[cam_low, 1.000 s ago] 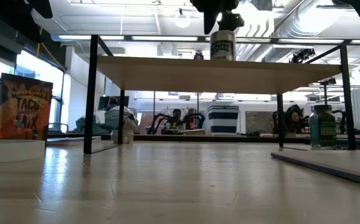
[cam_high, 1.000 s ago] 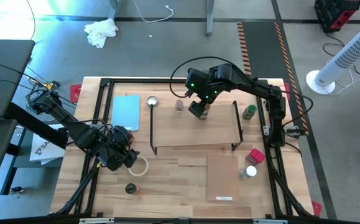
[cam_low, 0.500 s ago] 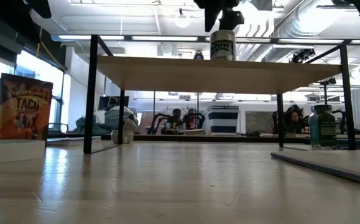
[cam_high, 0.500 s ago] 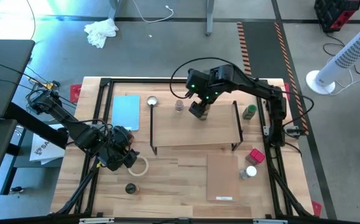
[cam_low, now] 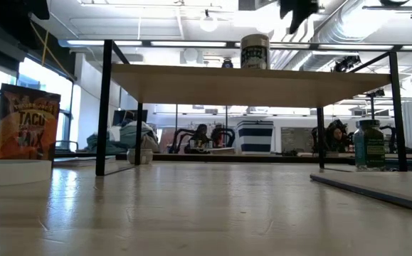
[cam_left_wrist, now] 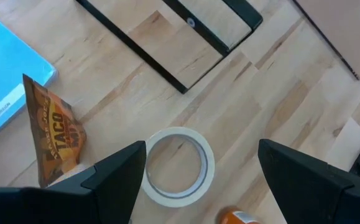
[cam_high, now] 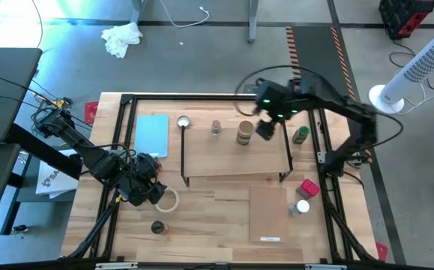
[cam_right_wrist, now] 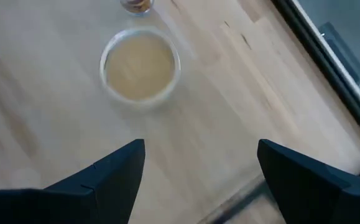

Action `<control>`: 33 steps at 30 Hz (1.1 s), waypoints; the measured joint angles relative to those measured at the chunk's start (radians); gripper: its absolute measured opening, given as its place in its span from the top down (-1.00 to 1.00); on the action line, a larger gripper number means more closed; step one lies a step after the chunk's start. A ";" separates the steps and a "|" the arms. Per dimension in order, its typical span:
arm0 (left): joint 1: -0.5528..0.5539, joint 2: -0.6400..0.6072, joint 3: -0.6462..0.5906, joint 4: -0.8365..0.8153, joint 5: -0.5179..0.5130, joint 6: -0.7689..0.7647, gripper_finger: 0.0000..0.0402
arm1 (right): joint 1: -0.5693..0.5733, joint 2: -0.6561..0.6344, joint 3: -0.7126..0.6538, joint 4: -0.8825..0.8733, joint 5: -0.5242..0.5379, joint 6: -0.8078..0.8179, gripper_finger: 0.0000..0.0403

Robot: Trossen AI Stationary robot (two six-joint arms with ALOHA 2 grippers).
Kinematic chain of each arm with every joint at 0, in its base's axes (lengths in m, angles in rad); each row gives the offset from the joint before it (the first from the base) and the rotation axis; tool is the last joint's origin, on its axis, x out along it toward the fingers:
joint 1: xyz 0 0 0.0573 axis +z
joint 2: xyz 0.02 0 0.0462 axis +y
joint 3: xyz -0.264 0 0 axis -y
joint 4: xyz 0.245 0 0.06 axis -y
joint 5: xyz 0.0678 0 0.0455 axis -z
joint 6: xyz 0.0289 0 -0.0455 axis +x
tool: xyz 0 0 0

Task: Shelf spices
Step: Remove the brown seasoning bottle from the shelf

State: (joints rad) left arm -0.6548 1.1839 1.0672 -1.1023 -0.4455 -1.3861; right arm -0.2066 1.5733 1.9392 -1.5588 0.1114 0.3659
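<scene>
From above, your right gripper (cam_high: 264,129) hangs over the far right part of the shelf (cam_high: 235,165), fingers spread and holding nothing. The tan-topped jar (cam_high: 244,133) stands on the plank just beside it, toward the left arm; the small pinkish-topped jar (cam_high: 216,128) is farther that way. The green-topped jar (cam_high: 300,135) waits on the bench just past the shelf's right end, nearer this gripper than any other spice on the bench. The red tin (cam_high: 309,187) and white-topped jar (cam_high: 300,208) sit near the front right. Your left gripper (cam_high: 145,191) rests released by the tape ring (cam_high: 168,200).

At bench level, the jar (cam_low: 255,52) stands upright on the plank; the packet (cam_low: 28,122) reads "TACO MIX".

The left wrist view shows "TACO" again.

The right wrist view looks down on the tan top (cam_right_wrist: 140,66).
</scene>
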 joint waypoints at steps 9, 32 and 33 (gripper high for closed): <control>-0.005 0.000 0.000 -0.001 -0.061 0.009 -0.53 | -0.022 -0.098 -0.089 0.213 -0.117 0.151 -0.53; -0.005 0.000 0.000 0.003 -0.004 0.000 -0.53 | -0.015 0.170 -0.001 0.209 -0.115 -0.007 -0.53; -0.005 0.000 0.000 0.004 -0.004 0.000 -0.53 | -0.015 0.170 -0.001 0.202 -0.113 -0.007 -0.53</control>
State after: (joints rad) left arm -0.6598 1.1843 1.0672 -1.0986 -0.4497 -1.3861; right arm -0.2211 1.7432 1.9381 -1.3573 -0.0011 0.3592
